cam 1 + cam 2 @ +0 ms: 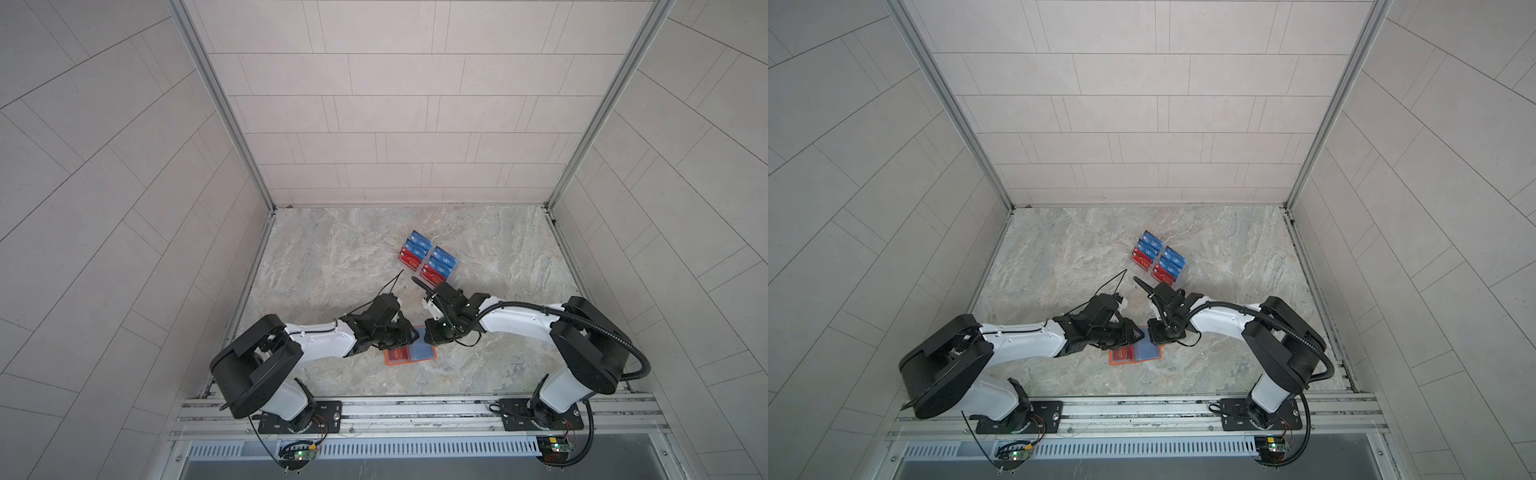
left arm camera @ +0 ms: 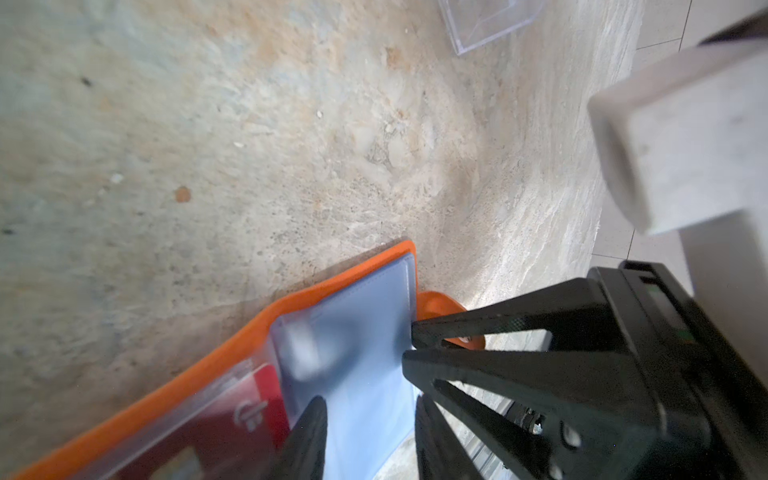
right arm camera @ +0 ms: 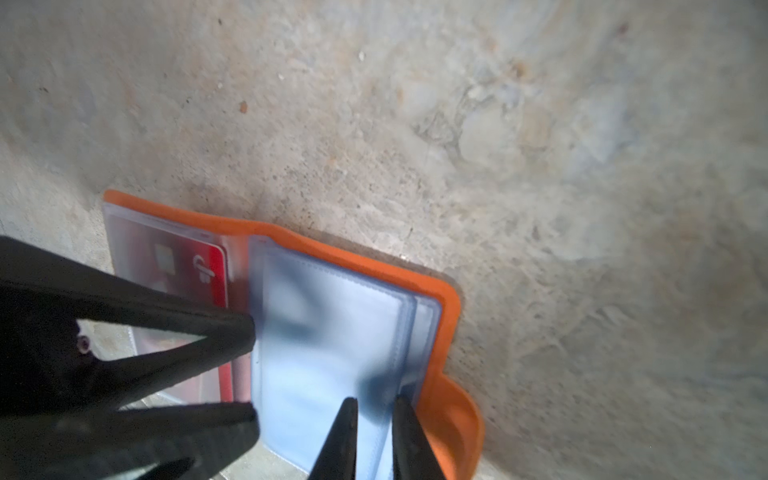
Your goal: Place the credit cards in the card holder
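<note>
The card holder (image 1: 411,356) is laid open at the front centre of the marble table (image 1: 332,257), one red card (image 3: 208,266) sleeved. Its top clear sleeve (image 3: 324,332) is pinched by the right gripper (image 2: 411,347); the left gripper (image 3: 251,376) is held parted at the spine. Remaining credit cards (image 1: 430,259) are racked farther back.

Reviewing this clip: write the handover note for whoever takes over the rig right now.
Left end effector: open, tips at the spine side of the clear sleeve.
Right end effector: nearly closed over that sleeve's outer edge; grip unconfirmed.
Card holder: lying open on the table, between both arms.
Done: one red card sits in a sleeve on its other half.
To do: the blue and red cards in the clear stand farther back.
</note>
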